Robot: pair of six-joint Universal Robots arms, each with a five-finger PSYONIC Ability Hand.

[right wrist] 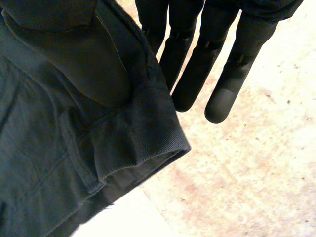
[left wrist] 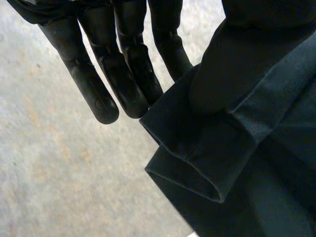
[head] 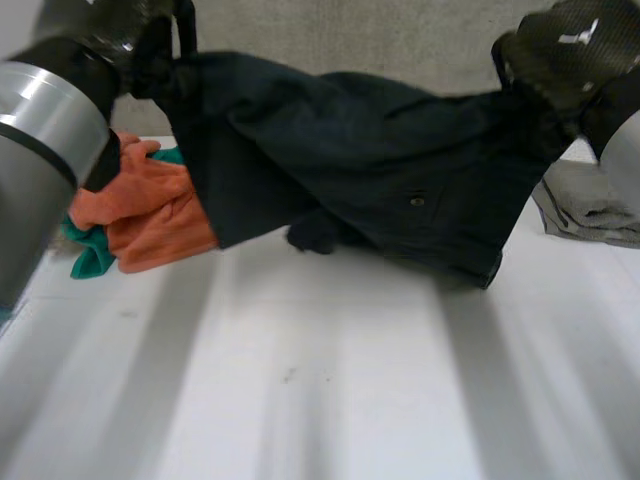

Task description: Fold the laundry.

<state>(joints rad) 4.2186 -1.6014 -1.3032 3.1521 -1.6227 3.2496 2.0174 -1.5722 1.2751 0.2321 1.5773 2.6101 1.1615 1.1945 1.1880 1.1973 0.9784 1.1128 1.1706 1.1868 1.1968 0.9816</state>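
The right hand [right wrist: 195, 59] pinches a dark garment [right wrist: 44, 163] between its thumb [right wrist: 84, 64] and its straight fingers [right wrist: 222, 94], with the thumb pressed onto the cloth just behind a thick stitched hem [right wrist: 148, 140]. The hem folds over right beside the fingertips, while the rest of the cloth hangs away below the thumb. Beyond the fingertips lies a mottled beige surface [right wrist: 247, 177], and a white patch of table [right wrist: 123, 219] shows under the hem.

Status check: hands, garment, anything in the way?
Left hand and right hand each pinch an end of the dark garment. Garment held up, spread between them over the table. Orange cloth and grey cloth sit off to the sides.
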